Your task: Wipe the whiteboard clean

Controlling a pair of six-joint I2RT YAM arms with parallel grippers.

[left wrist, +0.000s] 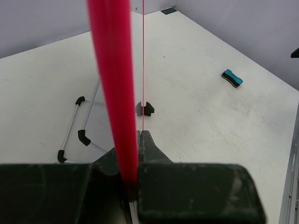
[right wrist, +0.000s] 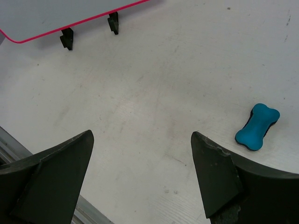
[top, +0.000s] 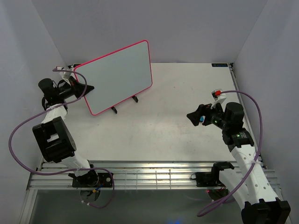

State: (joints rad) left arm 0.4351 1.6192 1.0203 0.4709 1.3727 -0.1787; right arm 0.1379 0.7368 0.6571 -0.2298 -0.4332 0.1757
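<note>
Fingers first, from the top camera: my left gripper (top: 87, 87) sits at the whiteboard's (top: 119, 77) left edge, its tips against the pink-red frame. The whiteboard stands tilted on the far left part of the table (top: 177, 93), resting on two small black feet (top: 114, 110) under its lower edge, and its face shows no writing. My right gripper (top: 194, 116) hangs well to the right of the whiteboard and nearer the arm bases, apart from it, its tips pointing towards the board.

From my left wrist, the whiteboard's frame runs edge-on up the middle of the view, and my left fingers (left wrist: 154, 149) are clamped tight on it, one on each side, with no gap between pad and frame. Beyond the grip, one black foot stands just beside the edge. On the left side of the edge is a thin wire stand (left wrist: 77, 126) with black tips on the table. Well off to the right of the whiteboard lies a small blue bone-shaped eraser (left wrist: 232, 78), flat on the table.

From my right wrist, my right fingers (right wrist: 56, 177) are spread wide with only bare table between them; they hold nothing. The whiteboard's lower edge and both feet show far off at the top left. The eraser lies on the side away from the whiteboard, just beyond my right-hand finger and not touching it.
</note>
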